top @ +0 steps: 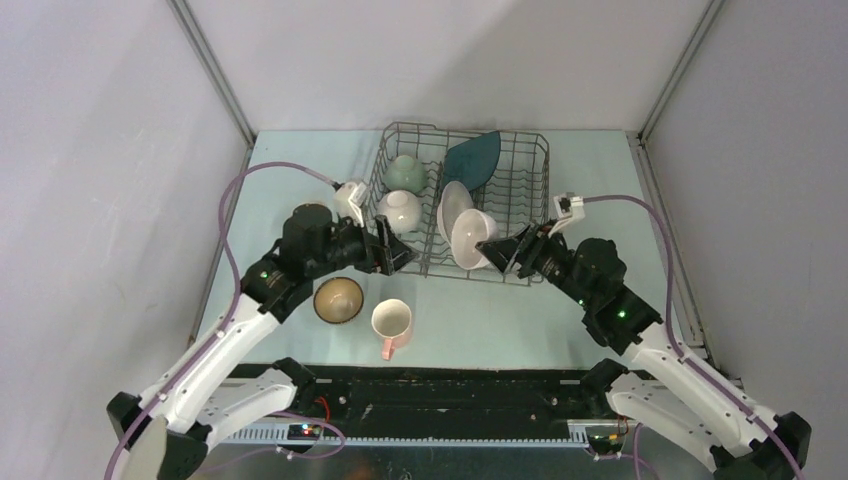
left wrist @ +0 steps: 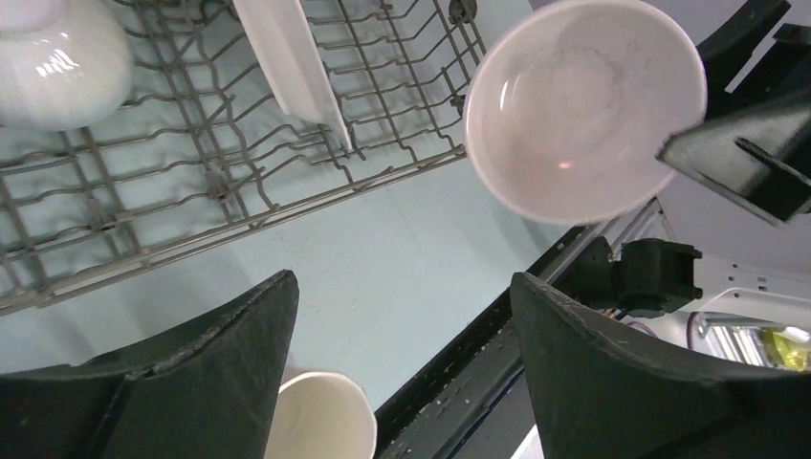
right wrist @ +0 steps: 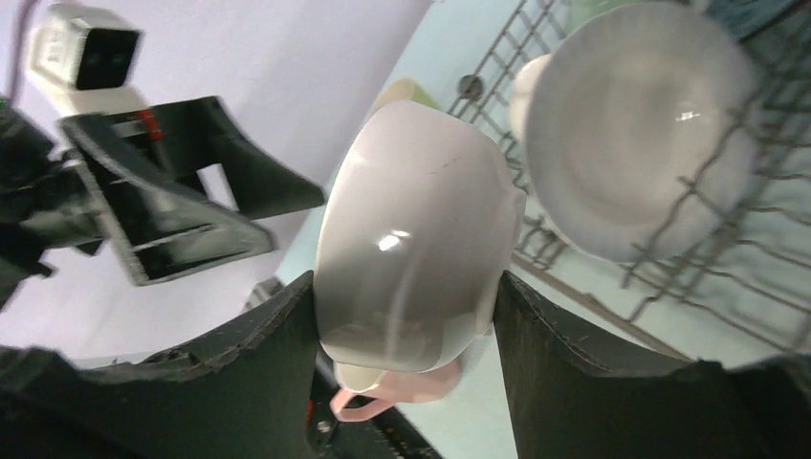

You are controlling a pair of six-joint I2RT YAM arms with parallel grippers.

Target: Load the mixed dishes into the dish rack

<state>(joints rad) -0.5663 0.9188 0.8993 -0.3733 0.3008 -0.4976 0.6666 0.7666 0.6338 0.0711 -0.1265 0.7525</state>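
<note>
The grey wire dish rack [top: 530, 190] stands at the back middle. It holds a pale green bowl [top: 405, 172], a white bowl [top: 400, 210], a dark teal plate [top: 472, 158] and a white round plate [top: 453, 205] on edge. My right gripper [right wrist: 404, 287] is shut on another white bowl [right wrist: 411, 239], held on its side above the rack's front edge [top: 472, 240]. My left gripper [left wrist: 402, 287] is open and empty beside the rack's front left [top: 395, 250]. A brown bowl [top: 338, 299] and a pink mug [top: 391, 323] sit on the table. The pale yellow-green mug is partly in view.
The black front rail [top: 450, 385] runs along the table's near edge. Grey walls close in the left, back and right. The two grippers face each other across the rack's front, a short way apart.
</note>
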